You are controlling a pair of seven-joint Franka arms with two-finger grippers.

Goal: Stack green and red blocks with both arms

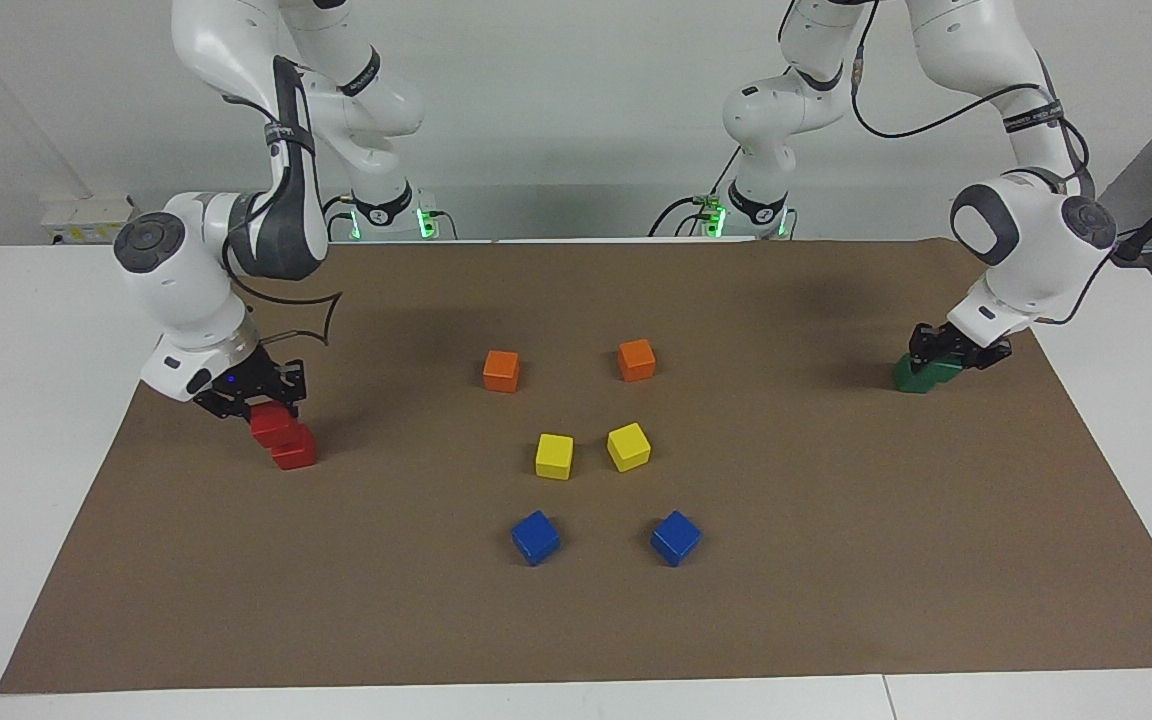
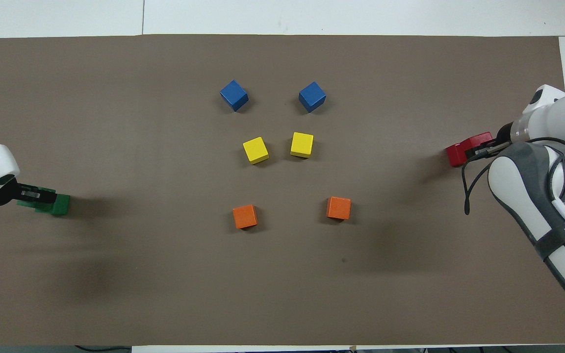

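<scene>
Your right gripper (image 1: 258,405) grasping a red block (image 1: 273,424) above the other red block (image 1: 294,451), left gripper (image 1: 954,352) grasping a green block (image 1: 944,366) on the other green block (image 1: 911,376), arms at their own table ends.

White table (image 1: 16,330) covered across most of its top by a brown mat (image 1: 836,560) (its edges stop short of the table's rim), set against a plain pale wall (image 1: 556,110); even light, with soft shadows on the mat.
</scene>
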